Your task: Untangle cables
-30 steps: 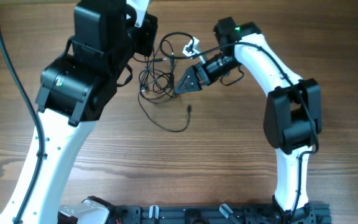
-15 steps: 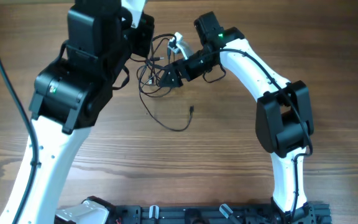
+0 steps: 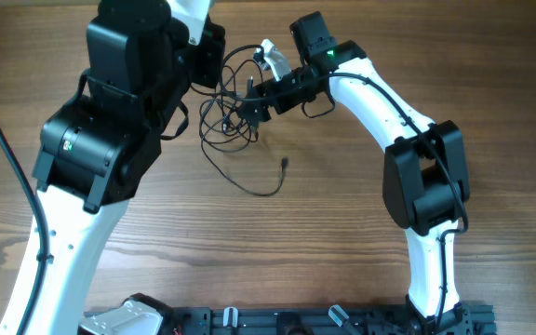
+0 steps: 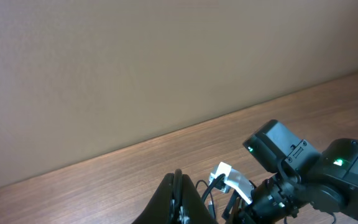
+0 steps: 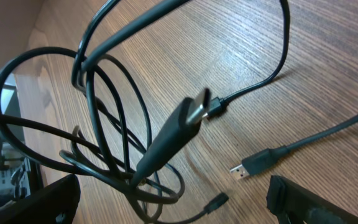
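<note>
The cables (image 3: pixel 231 110) form a loose black tangle at the table's far middle, with one strand trailing to a small plug (image 3: pixel 284 166). My left gripper (image 4: pixel 179 190) is shut on a cable strand and holds part of the bundle off the wood; the overhead view shows the left gripper (image 3: pixel 212 54) half hidden under its arm. A white bracket (image 4: pixel 232 180) sits on the arm beside it. My right gripper (image 3: pixel 247 110) is open at the tangle's right side. In the right wrist view the cables (image 5: pixel 123 155) hang between its spread fingertips (image 5: pixel 55 199), with a USB plug (image 5: pixel 253 167) lying on the table.
The bulky left arm (image 3: pixel 110 130) covers the table's left side. The right arm (image 3: pixel 417 167) arches over the right. A beige wall (image 4: pixel 166 62) rises just behind the table's far edge. A black rail (image 3: pixel 287 321) runs along the near edge.
My right gripper has moved left and toward the far edge, into the tangle, staying open. The left arm has shifted slightly left, drawing the loops with it.
</note>
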Controlling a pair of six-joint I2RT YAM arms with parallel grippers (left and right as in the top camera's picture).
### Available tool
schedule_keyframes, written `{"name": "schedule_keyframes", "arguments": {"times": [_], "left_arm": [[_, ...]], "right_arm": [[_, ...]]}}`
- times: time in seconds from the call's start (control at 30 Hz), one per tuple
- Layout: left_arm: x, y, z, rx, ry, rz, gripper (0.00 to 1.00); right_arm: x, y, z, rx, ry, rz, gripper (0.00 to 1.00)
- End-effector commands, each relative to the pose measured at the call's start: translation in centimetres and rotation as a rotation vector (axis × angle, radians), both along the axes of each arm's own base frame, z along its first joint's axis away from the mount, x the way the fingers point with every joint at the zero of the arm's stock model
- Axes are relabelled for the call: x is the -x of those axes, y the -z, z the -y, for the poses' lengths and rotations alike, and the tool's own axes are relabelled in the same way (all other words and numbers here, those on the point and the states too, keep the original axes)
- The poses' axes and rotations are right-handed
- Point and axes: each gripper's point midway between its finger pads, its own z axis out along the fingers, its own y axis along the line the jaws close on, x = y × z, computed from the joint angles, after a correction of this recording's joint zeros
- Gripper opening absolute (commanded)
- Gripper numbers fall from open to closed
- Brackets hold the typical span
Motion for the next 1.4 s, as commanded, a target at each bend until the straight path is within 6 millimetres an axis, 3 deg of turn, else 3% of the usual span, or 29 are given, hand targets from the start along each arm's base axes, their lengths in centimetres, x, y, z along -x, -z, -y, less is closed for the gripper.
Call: {"name": "schedule_keyframes", "arguments": {"times": [0.0,0.43,0.5,0.57,0.67,0.7,0.73,0.87,1.07,1.17,1.37], "left_arm": [[0.4,-1.4,-0.7,0.002,-0.014,0.041,0.04],[0.4,-1.4,-0.7,0.002,-0.014,0.041,0.04],[0.4,-1.4,-0.7,0.002,-0.014,0.041,0.04],[0.4,-1.4,-0.7,0.002,-0.014,0.041,0.04],[0.4,-1.4,-0.7,0.002,-0.014,0.041,0.04],[0.4,-1.4,-0.7,0.003,-0.014,0.042,0.04],[0.4,-1.4,-0.7,0.003,-0.014,0.042,0.04],[0.4,-1.4,-0.7,0.002,-0.014,0.041,0.04],[0.4,-1.4,-0.7,-0.002,-0.015,0.042,0.04],[0.0,-1.4,-1.6,-0.001,-0.039,0.042,0.04],[-0.5,-1.5,-3.2,0.0,-0.077,0.045,0.04]], "right_arm": [[0.5,-0.3,-0.8,-0.002,-0.014,0.007,0.99],[1.1,1.3,-2.5,-0.006,-0.032,-0.003,0.96],[1.1,1.8,-2.6,-0.002,-0.033,-0.012,0.9],[1.1,2.6,-2.5,0.006,-0.028,-0.032,0.74],[1.2,3.3,-2.3,0.026,-0.021,-0.039,0.41],[1.1,3.6,-2.0,0.043,-0.01,-0.038,0.11],[0.9,3.9,-1.8,0.065,0.015,-0.047,0.05],[0.1,4.8,-0.7,0.145,0.092,-0.051,0.05],[-2.6,7.0,4.2,0.358,0.344,-0.066,0.04],[-4.0,7.9,9.3,0.458,0.5,-0.111,0.04],[-5.2,8.3,16.5,0.501,0.614,-0.185,0.05]]}}
